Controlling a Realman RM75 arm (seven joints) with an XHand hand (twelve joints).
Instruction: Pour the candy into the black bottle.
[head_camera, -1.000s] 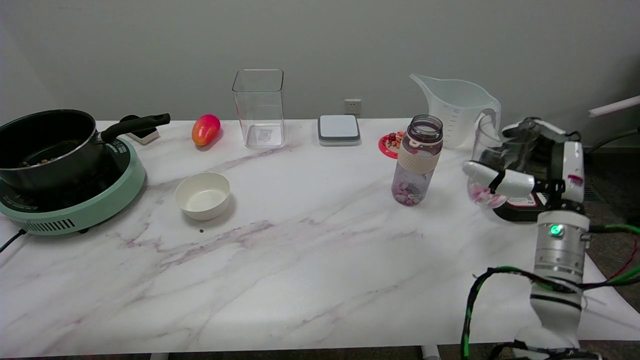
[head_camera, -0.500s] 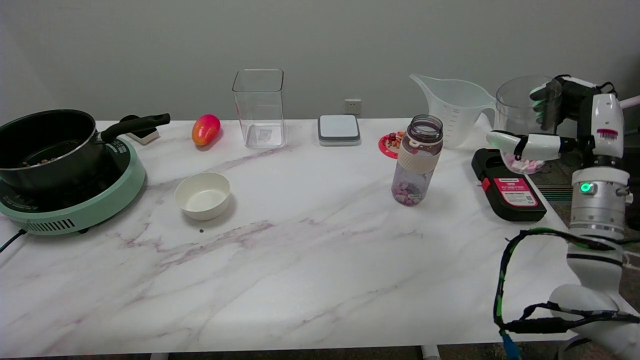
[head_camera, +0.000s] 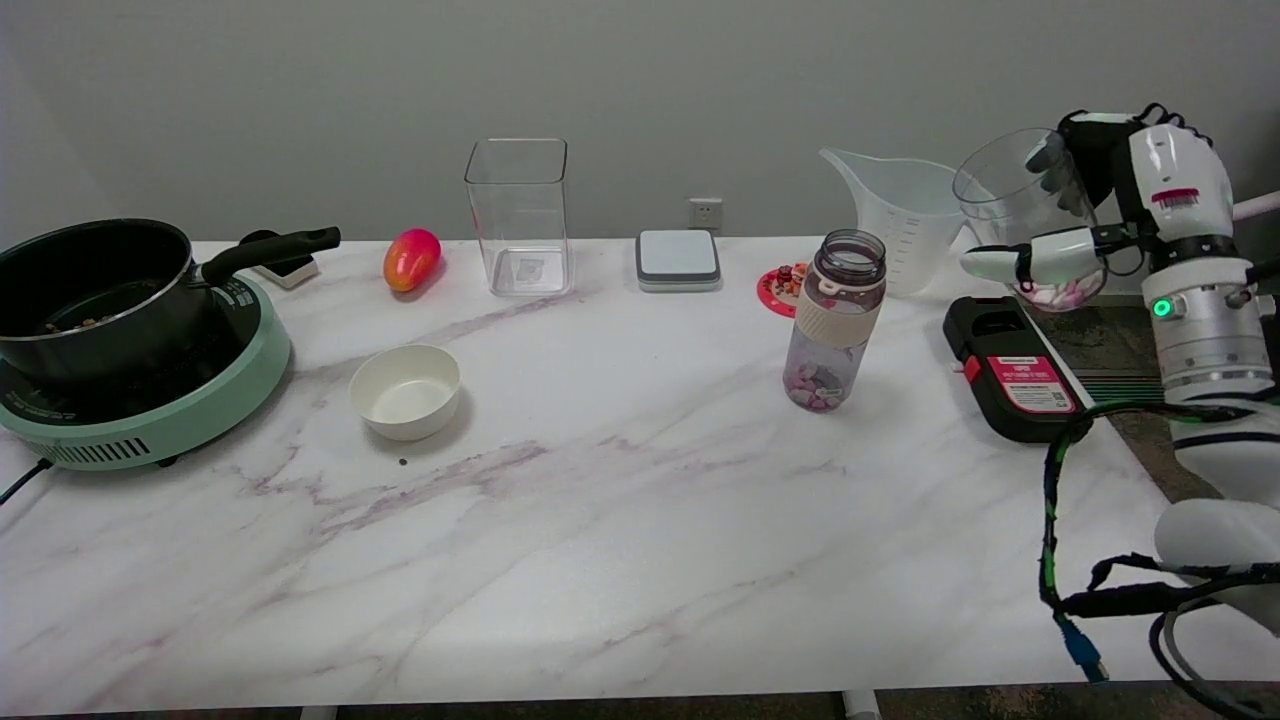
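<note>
Candy (head_camera: 1058, 293) glass (head_camera: 1028, 215) in hand (head_camera: 1090, 215).

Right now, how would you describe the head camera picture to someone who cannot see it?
The robot's right hand holds a clear cup of pink candy in the air at the right, tilted toward an open bottle standing on the marble table. Candy already lies in the bottle.

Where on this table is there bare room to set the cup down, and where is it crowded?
Bare marble spans the whole near half, and between the white bowl and the bottle. It is crowded near the measuring jug, black device and right hand holding the cup.
</note>
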